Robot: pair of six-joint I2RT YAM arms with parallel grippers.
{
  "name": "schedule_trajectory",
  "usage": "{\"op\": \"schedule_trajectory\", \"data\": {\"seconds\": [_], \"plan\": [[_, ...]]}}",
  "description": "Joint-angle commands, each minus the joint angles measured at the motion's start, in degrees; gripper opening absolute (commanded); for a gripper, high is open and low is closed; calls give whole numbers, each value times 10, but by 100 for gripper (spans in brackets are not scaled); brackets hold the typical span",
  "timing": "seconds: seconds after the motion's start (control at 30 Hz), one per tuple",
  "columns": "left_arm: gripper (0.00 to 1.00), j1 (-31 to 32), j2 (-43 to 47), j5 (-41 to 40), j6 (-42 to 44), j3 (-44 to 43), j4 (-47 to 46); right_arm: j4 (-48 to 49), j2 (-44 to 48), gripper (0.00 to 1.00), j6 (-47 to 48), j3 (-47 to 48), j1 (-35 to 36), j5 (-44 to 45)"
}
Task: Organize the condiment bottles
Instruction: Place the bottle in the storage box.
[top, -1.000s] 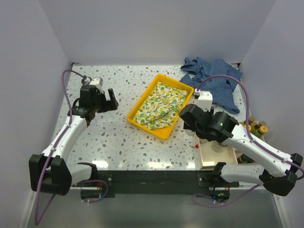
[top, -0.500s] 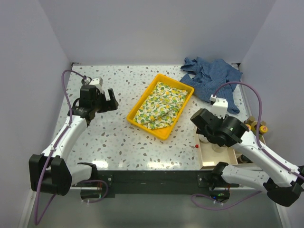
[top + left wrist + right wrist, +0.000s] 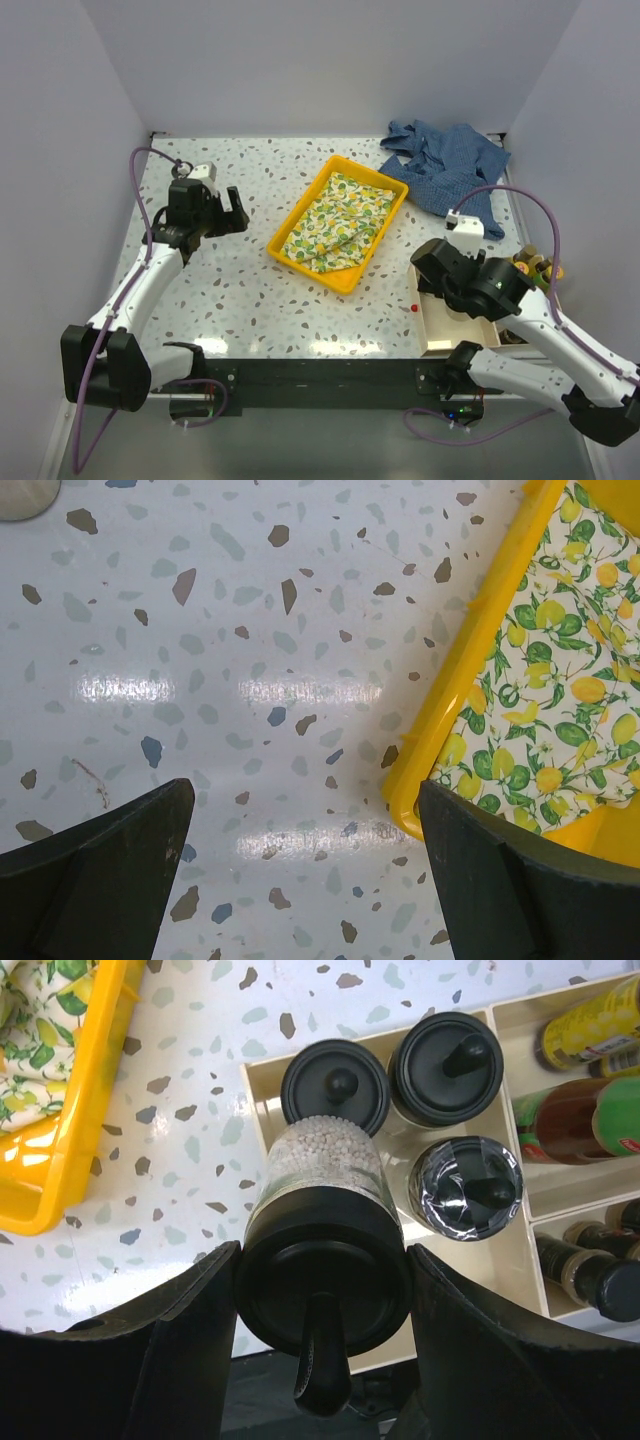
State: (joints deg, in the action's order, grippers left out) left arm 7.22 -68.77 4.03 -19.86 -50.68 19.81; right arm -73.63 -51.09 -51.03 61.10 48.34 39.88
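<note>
**A:** Where is the right gripper (image 3: pixel 322 1260) now?

**B:** Over the cream organizer box (image 3: pixel 258 1110) at the near right. A second ago it hung further left, closer to the yellow tray (image 3: pixel 470 670). Its fingers are clamped on a clear jar (image 3: pixel 322 1175) of white grains, gripped at the black lid.

**A:** Is that jar set down?

**B:** No. It is still held over the box's left compartment, where three black-lidded jars (image 3: pixel 447 1065) stand. The next compartment holds a green bottle (image 3: pixel 610 1100) with a red label beside an amber bottle (image 3: pixel 590 1020). Some dark bottles (image 3: pixel 600 1270) lie in another.

**A:** And the left gripper (image 3: pixel 302 800)?

**B:** It has not moved. Its jaws stand wide apart, with nothing between them, above the speckled table (image 3: pixel 200 630) just beside the tray's rim. A lemon-print cloth (image 3: pixel 540 700) lies in the tray.

**A:** Farther back?

**B:** A blue cloth (image 3: pixel 450 165) lies crumpled at the far right, as before.
</note>
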Motion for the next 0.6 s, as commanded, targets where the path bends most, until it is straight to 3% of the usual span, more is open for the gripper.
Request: {"op": "schedule_trajectory", "data": {"seconds": [0.0,0.57], "plan": [[100,-4,-1,-5,14,5,-16,29,18,0,15,-6,-2,-50],[100,-4,-3,-10,14,5,-14,-20,34,0,1,-4,-3,-42]]}}
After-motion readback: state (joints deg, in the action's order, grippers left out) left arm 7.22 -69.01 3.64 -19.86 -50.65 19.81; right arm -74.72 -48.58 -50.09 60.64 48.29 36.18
